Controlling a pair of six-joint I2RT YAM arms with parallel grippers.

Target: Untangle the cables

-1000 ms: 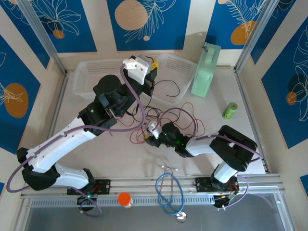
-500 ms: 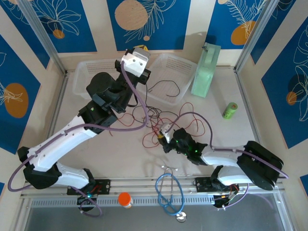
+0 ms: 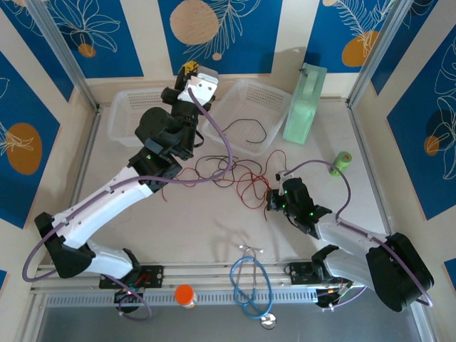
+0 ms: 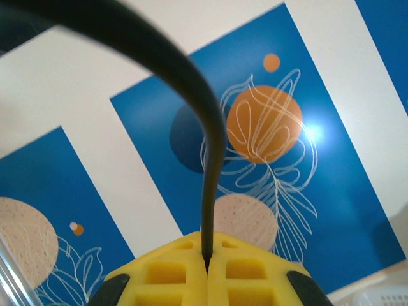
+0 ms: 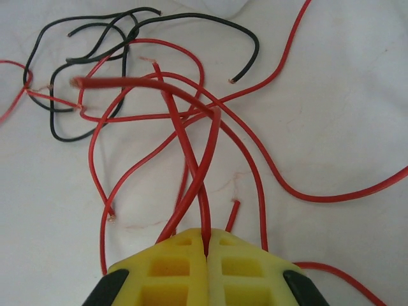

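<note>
Left fingers (image 4: 166, 274) tight on one black cable (image 4: 207, 159), right fingers (image 5: 172, 268) on at least two red cables (image 5: 102, 81).

Bright, even room light; soft shadows, one glare spot.
Overhead view sharp, faint arm shadows on the pale table (image 3: 214, 228). Left wrist view: white glare flare on the blue wall panel (image 4: 312, 132), black cable (image 4: 213, 146) near lens smeared. Right wrist view: table near washed out, raised red cable (image 5: 115, 81) tip blurred.
</note>
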